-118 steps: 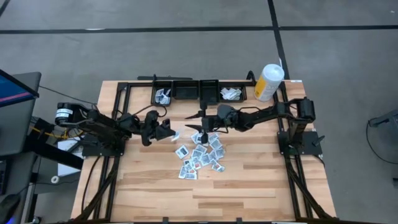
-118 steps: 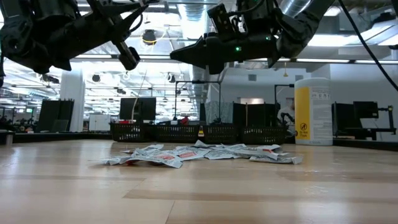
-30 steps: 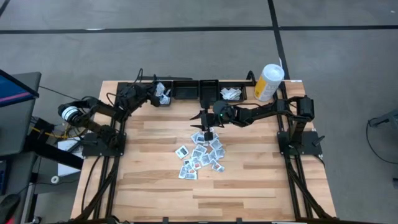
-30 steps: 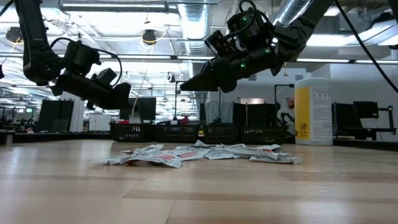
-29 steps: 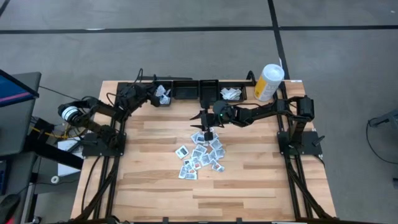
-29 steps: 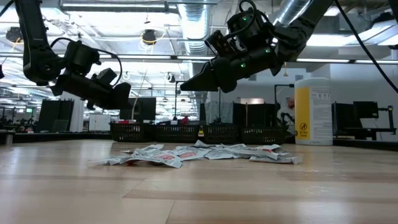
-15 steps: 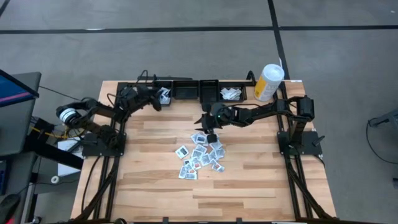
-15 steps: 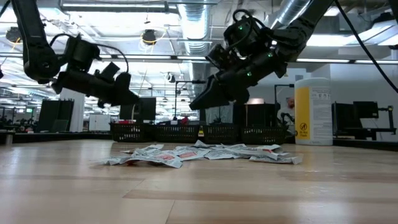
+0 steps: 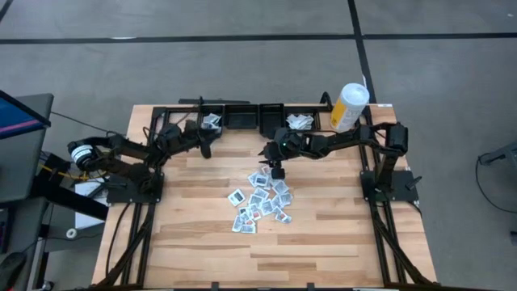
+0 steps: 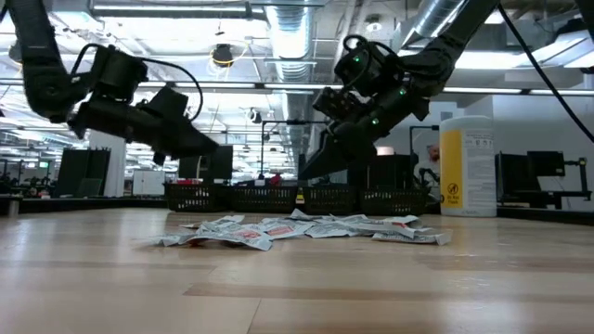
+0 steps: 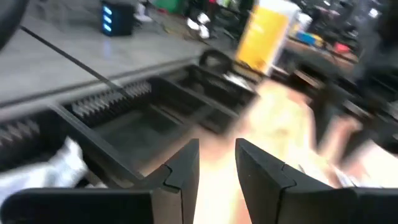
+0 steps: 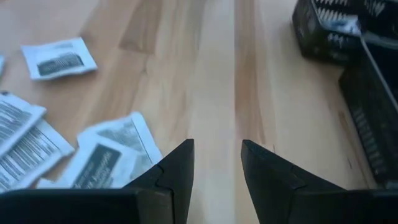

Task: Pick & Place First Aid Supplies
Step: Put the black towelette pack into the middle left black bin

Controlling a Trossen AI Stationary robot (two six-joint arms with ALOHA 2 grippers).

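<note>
The first aid supplies (image 9: 260,200) lie as a loose pile of small white packets on the wooden table's middle, also seen in the low view (image 10: 297,229). My right gripper (image 9: 276,170) hangs open over the pile's far edge, slanting down; its wrist view shows packets (image 12: 106,152) just beside the open fingers (image 12: 216,149). My left gripper (image 9: 208,148) is open and level, in the air near the far-left black bin (image 9: 212,123), with nothing between its fingers (image 11: 216,149). That bin holds a few packets (image 11: 68,163).
A row of black bins (image 9: 257,118) lines the far edge; the rightmost (image 9: 300,121) holds white packets. A tall white-and-yellow canister (image 9: 349,107) stands at the far right. Bare wood lies on the table's near half (image 9: 266,259).
My left gripper has swung from over the far-left bin toward the table's near side and middle, turning level. My right gripper has tipped downward and sunk toward the pile's far edge. The packets have kept still.
</note>
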